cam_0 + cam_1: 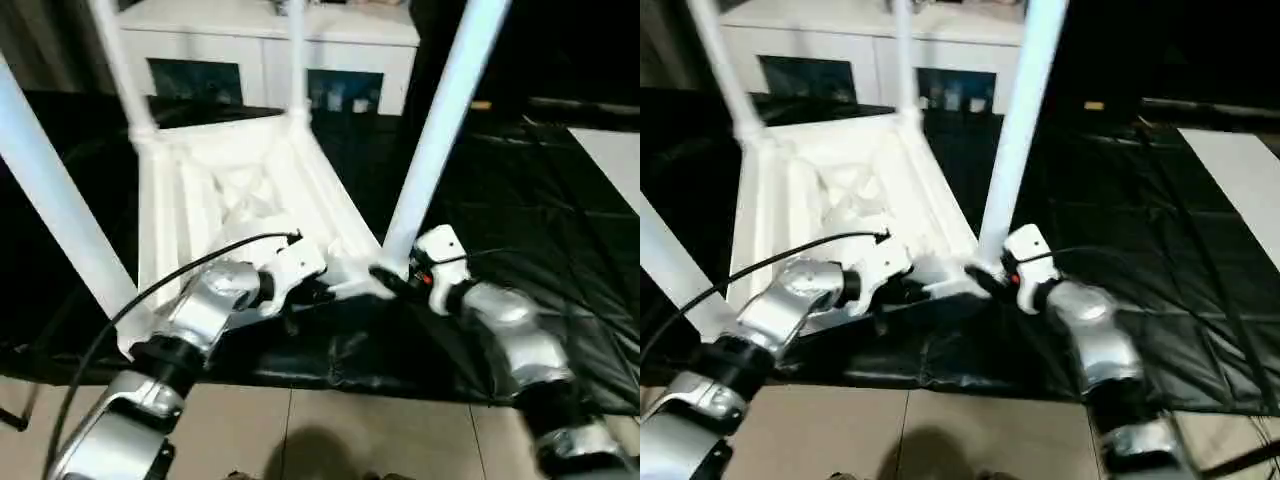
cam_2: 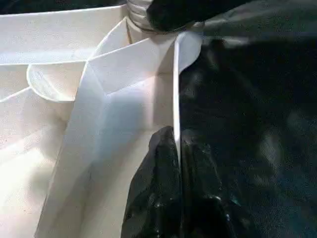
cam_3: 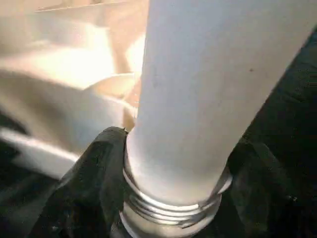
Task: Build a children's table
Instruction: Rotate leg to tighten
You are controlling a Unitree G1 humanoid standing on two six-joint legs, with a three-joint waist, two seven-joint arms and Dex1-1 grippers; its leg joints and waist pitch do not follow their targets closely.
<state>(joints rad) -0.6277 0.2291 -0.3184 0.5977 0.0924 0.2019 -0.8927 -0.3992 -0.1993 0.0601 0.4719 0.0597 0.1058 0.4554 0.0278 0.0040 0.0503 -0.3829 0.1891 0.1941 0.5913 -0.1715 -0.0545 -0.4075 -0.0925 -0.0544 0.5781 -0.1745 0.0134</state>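
The children's table (image 1: 230, 190) lies upside down on the black-covered work table, ribbed underside up. Four white legs stand in its corner sockets. The near-right leg (image 1: 440, 130) rises from the corner closest to both grippers. My left gripper (image 1: 310, 290) is shut on the thin rim of the top beside that corner; in the left wrist view its fingers (image 2: 163, 198) pinch the white edge (image 2: 176, 89). My right gripper (image 1: 390, 275) is closed around the base of the near-right leg (image 3: 198, 74), just above its threaded collar (image 3: 168, 213), one finger (image 3: 94, 183) on each side.
A white cabinet with glass doors (image 1: 350, 40) stands behind the work table. The wrinkled black cover (image 1: 520, 200) spreads to the right, with a pale sheet (image 1: 615, 160) at its far right. Tiled floor (image 1: 350, 430) lies below the near edge. A black cable (image 1: 150, 290) arcs over my left forearm.
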